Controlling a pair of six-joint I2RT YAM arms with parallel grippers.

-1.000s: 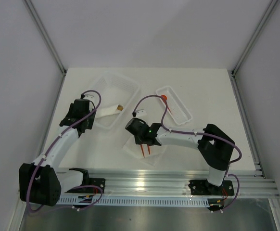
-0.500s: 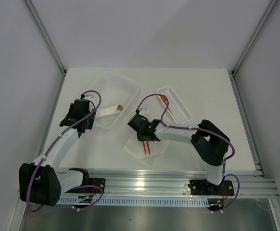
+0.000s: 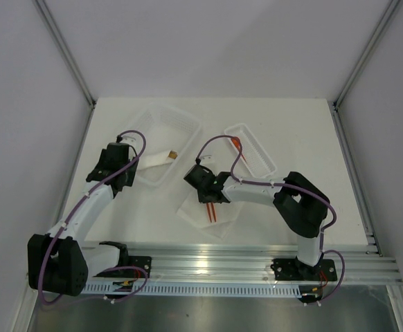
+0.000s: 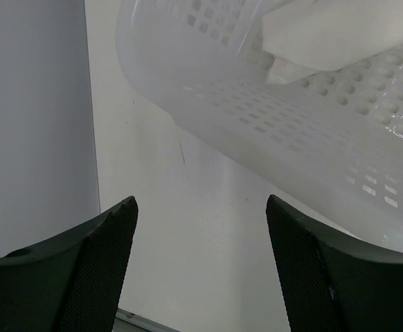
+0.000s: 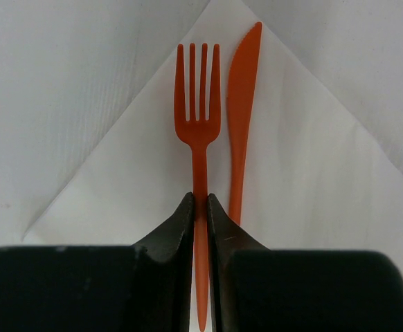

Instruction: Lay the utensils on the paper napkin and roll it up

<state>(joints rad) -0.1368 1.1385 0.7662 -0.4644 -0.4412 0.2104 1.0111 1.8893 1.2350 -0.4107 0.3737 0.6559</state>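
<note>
Brushed aluminium rail (image 3: 257, 261) along the near table edge, carrying both arm bases. Just beyond, thin white square paper napkin (image 3: 191, 213), flat and cornerwise on the white table (image 3: 305, 138). On the napkin, side by side and parallel: thin orange-red plastic fork (image 5: 197, 124) and matching plastic knife (image 5: 242, 117), tips toward a napkin corner. Right gripper (image 5: 200, 202) low over the sheet, fingers pinched tight on the fork handle; knife just beside, outside the grip. Left gripper (image 4: 200, 207) well to the left, jaws wide apart with nothing between them, near the wall of a large white perforated plastic basket (image 4: 291, 131). Inside that basket, white paper roll with a brown tip (image 3: 161, 156). Farther right, small clear plastic tray (image 3: 260, 160) holding an orange-red plastic spoon (image 3: 237, 142).
</note>
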